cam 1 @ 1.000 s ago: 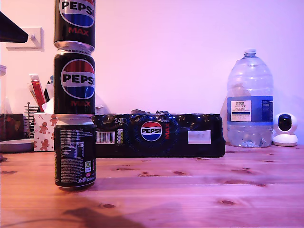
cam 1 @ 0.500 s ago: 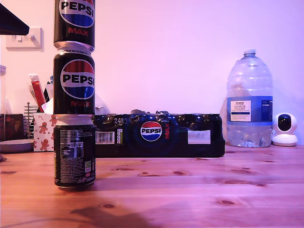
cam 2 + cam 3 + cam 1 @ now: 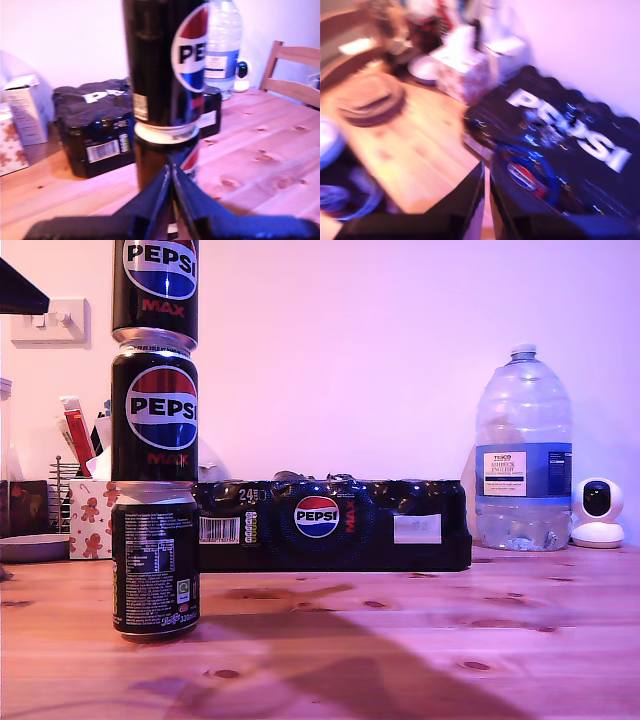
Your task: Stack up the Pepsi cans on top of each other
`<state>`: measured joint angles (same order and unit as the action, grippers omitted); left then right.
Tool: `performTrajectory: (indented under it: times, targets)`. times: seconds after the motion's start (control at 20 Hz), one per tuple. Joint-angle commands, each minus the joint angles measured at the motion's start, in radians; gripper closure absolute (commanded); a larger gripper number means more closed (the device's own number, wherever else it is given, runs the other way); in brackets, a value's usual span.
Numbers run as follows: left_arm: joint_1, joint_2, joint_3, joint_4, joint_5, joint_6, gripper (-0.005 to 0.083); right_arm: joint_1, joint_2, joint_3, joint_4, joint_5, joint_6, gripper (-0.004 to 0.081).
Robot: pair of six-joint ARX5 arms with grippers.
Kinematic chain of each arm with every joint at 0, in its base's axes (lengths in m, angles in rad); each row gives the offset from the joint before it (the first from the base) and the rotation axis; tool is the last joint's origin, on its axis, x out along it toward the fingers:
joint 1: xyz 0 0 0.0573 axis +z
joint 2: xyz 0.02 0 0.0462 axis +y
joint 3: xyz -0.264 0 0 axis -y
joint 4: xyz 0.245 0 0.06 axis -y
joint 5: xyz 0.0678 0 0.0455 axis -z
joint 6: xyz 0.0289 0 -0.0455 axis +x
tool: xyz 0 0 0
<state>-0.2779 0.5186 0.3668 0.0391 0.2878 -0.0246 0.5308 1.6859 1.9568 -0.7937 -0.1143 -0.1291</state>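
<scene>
Since a sec ago the stack has barely shifted in the exterior view, a wide shadow has spread over the table [image 3: 420,640] front, and the dark arm part at that view's upper left sits a bit differently.

Our first gripper [image 3: 171,190] has its jaws pressed together, nothing between them, pointing at the stack just ahead. Our second gripper [image 3: 486,192] is likewise closed & empty, hanging over the multipack [image 3: 560,145] w/ a blurred view.

The Pepsi cans stand as one column at the exterior view's left: bottom can [image 3: 155,558] on the table, middle can [image 3: 154,415] on it, top can [image 3: 155,285] cut by the frame.

We judge stacking done; next move is only to back off w/o nudging the column.

Writing: "PEPSI" & "MAX" on the upper two, small print + a barcode-side panel on the bottom one. Multipack shows "PEPSI", "24", a barcode. The water bottle [image 3: 523,450] label reads "TESCO"; rest too small
</scene>
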Motion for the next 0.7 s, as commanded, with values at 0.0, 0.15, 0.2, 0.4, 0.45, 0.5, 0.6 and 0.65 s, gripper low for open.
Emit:
performTrajectory:
  times: [0.0,0.15,0.2,0.4,0.45,0.5,0.6,0.65]
  targets:
    - [0.011,-0.001,-0.022,0.014,-0.002,-0.005,0.0787,-0.015,0.011,-0.086,0.039,-0.016,-0.002,0.0758]
    - [0.023,-0.001,-0.022,0.011,-0.002,-0.006,0.0787,-0.033,0.011,-0.208,0.127,-0.021,-0.003,0.076]
    - [0.026,-0.001,-0.022,0.011,-0.002,-0.014,0.0787,-0.037,0.01,-0.254,0.166,-0.035,-0.008,0.076]
    - [0.041,0.0,-0.023,0.01,-0.005,-0.028,0.0787,-0.049,0.003,-0.429,0.341,-0.04,-0.01,0.076]
    - [0.046,0.0,-0.023,0.007,-0.006,-0.029,0.0787,-0.055,-0.005,-0.477,0.388,-0.043,-0.01,0.076]
    - [0.052,0.004,-0.023,0.006,-0.006,-0.029,0.0787,-0.063,-0.017,-0.527,0.435,-0.044,-0.01,0.076]
    - [0.06,0.01,-0.023,0.003,-0.005,-0.03,0.0787,-0.094,-0.053,-0.625,0.52,-0.07,-0.01,0.0766]
    - [0.06,0.014,-0.023,0.002,-0.006,-0.032,0.0787,-0.111,-0.074,-0.679,0.557,-0.087,-0.01,0.077]
